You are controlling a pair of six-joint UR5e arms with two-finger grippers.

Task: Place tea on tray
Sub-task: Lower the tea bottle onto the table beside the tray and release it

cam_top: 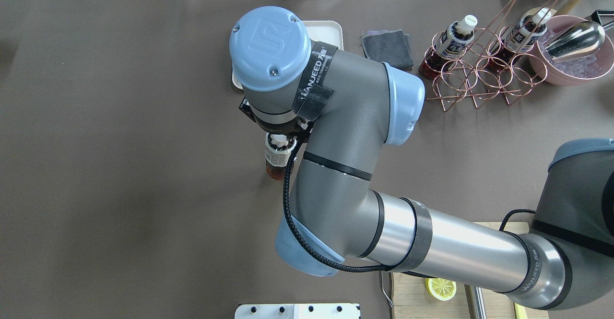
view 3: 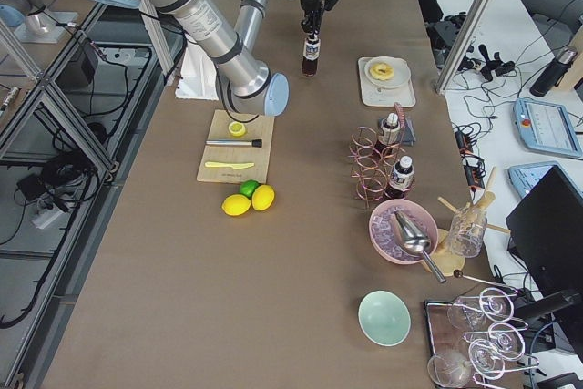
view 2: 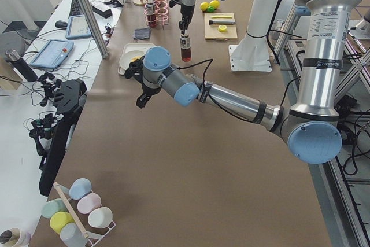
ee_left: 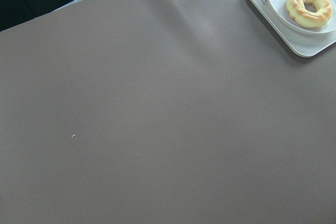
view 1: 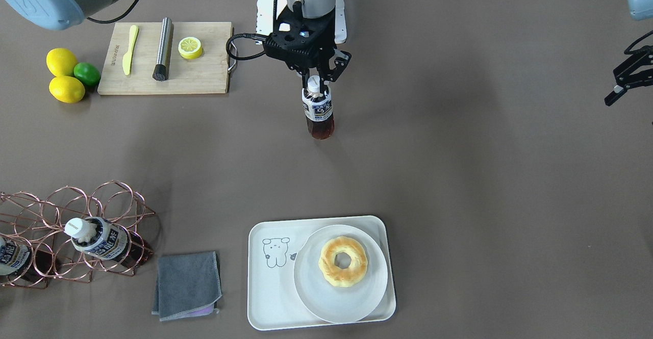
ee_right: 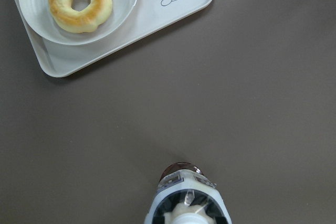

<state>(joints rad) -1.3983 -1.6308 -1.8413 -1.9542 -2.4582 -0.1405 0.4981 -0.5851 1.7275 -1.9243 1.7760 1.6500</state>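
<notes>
My right gripper is shut on the neck of the tea, a small bottle of dark reddish liquid with a white cap. The bottle is upright at the table's middle, on the robot's side. I cannot tell whether its base touches the table. It also shows in the overhead view and the right wrist view. The cream tray with the bear drawing lies well apart at the table's far side, also in the right wrist view. My left gripper looks open and empty, away from both.
A round white plate with a doughnut fills most of the tray. A copper wire rack holds two alike bottles. A grey cloth lies beside the tray. A cutting board, lemons and a lime sit near the robot.
</notes>
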